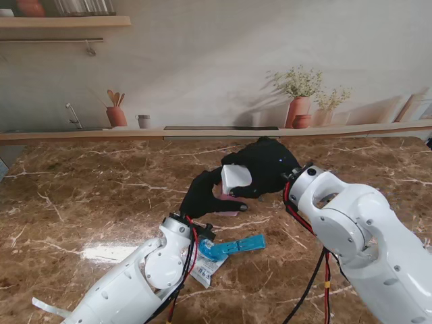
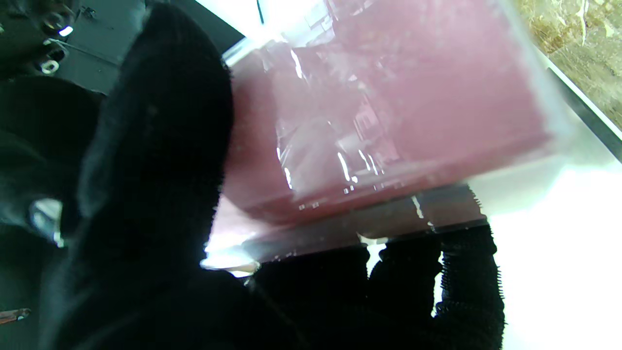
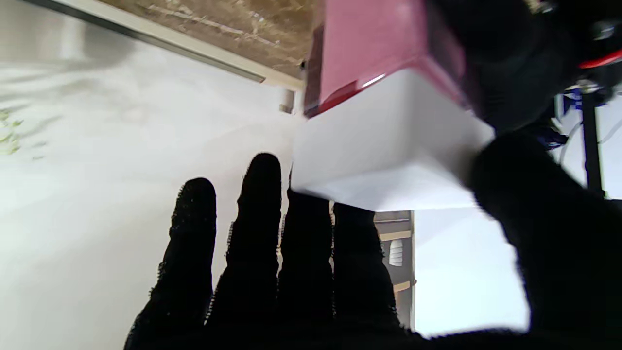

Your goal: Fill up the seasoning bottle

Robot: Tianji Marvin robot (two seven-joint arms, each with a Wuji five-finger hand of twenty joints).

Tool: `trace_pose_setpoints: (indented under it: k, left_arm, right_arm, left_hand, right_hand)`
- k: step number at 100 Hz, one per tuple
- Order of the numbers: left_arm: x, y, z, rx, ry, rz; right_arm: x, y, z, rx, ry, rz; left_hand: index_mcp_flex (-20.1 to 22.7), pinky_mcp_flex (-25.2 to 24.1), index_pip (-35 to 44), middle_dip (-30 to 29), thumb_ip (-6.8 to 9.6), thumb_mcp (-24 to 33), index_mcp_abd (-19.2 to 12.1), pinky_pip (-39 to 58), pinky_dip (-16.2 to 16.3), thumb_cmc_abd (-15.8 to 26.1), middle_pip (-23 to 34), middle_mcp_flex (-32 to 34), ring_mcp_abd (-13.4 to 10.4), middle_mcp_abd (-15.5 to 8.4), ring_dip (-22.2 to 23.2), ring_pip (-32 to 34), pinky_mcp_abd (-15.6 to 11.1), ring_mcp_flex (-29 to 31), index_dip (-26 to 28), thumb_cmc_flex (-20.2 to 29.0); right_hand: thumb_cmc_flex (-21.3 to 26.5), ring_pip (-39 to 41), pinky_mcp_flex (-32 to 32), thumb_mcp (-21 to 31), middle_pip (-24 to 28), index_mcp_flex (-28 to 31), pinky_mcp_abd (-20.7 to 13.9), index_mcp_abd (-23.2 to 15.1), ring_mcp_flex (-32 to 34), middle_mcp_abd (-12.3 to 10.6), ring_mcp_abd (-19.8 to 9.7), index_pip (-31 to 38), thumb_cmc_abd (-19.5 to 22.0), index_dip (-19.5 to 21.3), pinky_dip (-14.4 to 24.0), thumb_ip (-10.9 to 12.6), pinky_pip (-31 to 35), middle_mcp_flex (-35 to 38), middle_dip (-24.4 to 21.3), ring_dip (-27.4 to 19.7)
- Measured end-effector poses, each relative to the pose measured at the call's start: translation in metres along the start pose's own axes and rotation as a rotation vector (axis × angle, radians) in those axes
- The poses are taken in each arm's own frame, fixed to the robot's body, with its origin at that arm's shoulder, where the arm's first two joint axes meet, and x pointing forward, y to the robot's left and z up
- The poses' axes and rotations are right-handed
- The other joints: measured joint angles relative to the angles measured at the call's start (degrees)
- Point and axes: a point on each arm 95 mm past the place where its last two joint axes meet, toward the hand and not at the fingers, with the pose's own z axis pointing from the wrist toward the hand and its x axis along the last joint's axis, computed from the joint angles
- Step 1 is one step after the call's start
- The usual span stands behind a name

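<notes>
The bottle [image 1: 229, 196] is held over the middle of the table [image 1: 81, 196], between the two black-gloved hands. Its pink body is gripped by the left hand [image 1: 201, 194], fingers wrapped around the clear wall, seemingly so that it is kept from turning. The white lid [image 1: 235, 177] is being pinched by the right hand [image 1: 264, 167]: in the right wrist view the thumb [image 3: 549, 228] is pressed against one side of the lid and the fingers [image 3: 265, 194] are still spread open. This two-handed hold is judged to suit taking the lid off before filling. A blue packet [image 1: 233, 247] lies flat on the table just beside the left wrist, nearer to me, probably kept within reach as the refill. Whether the lid is seated or already loose cannot be told.
</notes>
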Motion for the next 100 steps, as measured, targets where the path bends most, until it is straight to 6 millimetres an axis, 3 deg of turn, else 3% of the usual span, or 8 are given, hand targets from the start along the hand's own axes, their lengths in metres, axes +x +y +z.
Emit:
trace_pose_setpoints:
  k: [15, 36, 48, 58, 76, 84, 89, 100]
  left_arm:
    - [0.0, -0.001, 0.0, 0.002, -0.001, 0.0]
    - [-0.001, -0.002, 0.0, 0.007, -0.002, 0.003]
    - [-0.001, -0.003, 0.0, 0.008, 0.0, 0.003]
    - [0.0, -0.004, 0.001, 0.01, 0.002, 0.003]
    - [0.001, -0.004, 0.001, 0.011, 0.004, 0.004]
    - [0.001, -0.004, 0.001, 0.011, 0.004, 0.003]
    - [0.001, -0.004, 0.001, 0.011, 0.004, 0.003]
    - [0.001, -0.004, 0.001, 0.01, 0.005, 0.004]
  right_arm:
    - [0.008, -0.004, 0.005, -0.052, -0.145, -0.108]
    - [0.021, -0.009, 0.005, -0.054, -0.238, -0.133]
    - [0.021, -0.008, -0.001, -0.068, -0.227, -0.079]
    - [0.019, -0.004, -0.014, -0.083, -0.207, -0.017]
    - [0.016, 0.011, -0.029, -0.093, -0.06, 0.079]
    - [0.013, 0.015, -0.033, -0.063, 0.018, 0.052]
    - [0.013, 0.016, -0.034, -0.034, 0.057, 0.094]
    - [0.01, 0.016, -0.03, -0.011, 0.119, 0.133]
  left_hand:
    - [0.0, 0.0, 0.0, 0.0, 0.0, 0.0, 0.07, 0.0, 0.0, 0.0, 0.0, 0.0, 0.0, 0.0, 0.05, 0.0, 0.0, 0.0, 0.0, 0.0]
    - [0.0, 0.0, 0.0, 0.0, -0.01, 0.0, 0.11, 0.0, 0.0, 0.0, 0.0, 0.0, 0.0, 0.0, 0.06, 0.0, 0.0, 0.0, 0.0, 0.0]
    - [0.0, 0.0, 0.0, 0.0, -0.01, 0.0, 0.11, 0.0, 0.0, 0.0, 0.0, 0.0, 0.0, 0.0, 0.06, 0.0, 0.0, 0.0, 0.0, 0.0]
    - [0.0, 0.0, 0.0, 0.0, -0.01, 0.0, 0.11, 0.0, 0.0, 0.0, 0.0, 0.0, 0.0, 0.0, 0.06, 0.0, 0.0, 0.0, 0.0, 0.0]
    - [0.0, 0.0, 0.0, 0.0, -0.01, 0.0, 0.11, 0.0, 0.0, 0.0, 0.0, 0.0, 0.0, 0.0, 0.06, 0.0, 0.0, 0.0, 0.0, 0.0]
    - [0.0, 0.0, 0.0, 0.0, -0.01, 0.0, 0.11, 0.0, 0.0, 0.0, 0.0, 0.0, 0.0, 0.0, 0.06, 0.0, 0.0, 0.0, 0.0, 0.0]
    - [0.0, 0.0, 0.0, 0.0, -0.01, 0.0, 0.11, 0.0, 0.0, 0.0, 0.0, 0.0, 0.0, 0.0, 0.06, 0.0, 0.0, 0.0, 0.0, 0.0]
    - [0.0, 0.0, 0.0, 0.0, -0.01, 0.0, 0.11, 0.0, 0.0, 0.0, 0.0, 0.0, 0.0, 0.0, 0.06, 0.0, 0.0, 0.0, 0.0, 0.0]
  right_hand:
    - [-13.07, 6.98, 12.33, -7.43, 6.17, 13.41, 3.86, -1.06, 16.31, -0.94, 1.79, 11.75, 5.49, -0.47, 2.22, 0.12, 14.82, 16.98, 2.78, 3.47]
    - [-25.73, 8.99, 19.54, -5.45, 5.22, 19.87, 5.51, 2.38, 26.11, 1.09, 4.88, 13.27, 18.77, -11.81, -3.61, 8.15, 27.03, 27.92, -4.41, 0.55]
    - [-27.94, -1.58, 14.79, -6.61, -3.08, 12.15, 5.42, 2.91, 21.24, 2.86, 5.93, 5.23, 23.86, -18.72, -6.95, 8.23, 22.84, 21.66, -10.05, -3.58]
    - [-27.81, -13.53, 8.46, -6.86, -11.83, -1.77, 4.66, -0.23, 10.1, 2.74, 6.07, -1.95, 24.26, -20.96, -7.16, 8.23, 14.7, 4.83, -15.32, -7.92]
    - [-1.41, -24.87, -3.55, -5.9, -18.01, -13.89, 5.34, -2.17, -7.94, 3.4, 6.52, -7.94, 9.87, -18.03, -7.18, 8.45, -2.26, -18.39, -19.96, -14.65]
    - [9.57, -26.77, -6.98, 15.82, -18.63, -14.48, 5.23, -6.69, -12.64, 3.4, 6.5, -8.17, -0.5, -15.05, -6.24, 11.19, -8.14, -23.45, -21.25, -16.73]
    - [17.29, -27.07, -8.52, 28.81, -18.66, -15.1, 4.12, -9.92, -14.87, 3.45, 6.47, -8.13, -6.7, -13.45, -6.06, 6.63, -10.61, -25.14, -21.29, -17.41]
    - [29.82, -26.95, -10.51, 31.02, -18.08, -15.1, 2.11, -13.31, -18.26, 3.43, 4.65, -8.13, -9.42, -12.27, -6.01, 2.2, -12.87, -27.86, -21.3, -18.15]
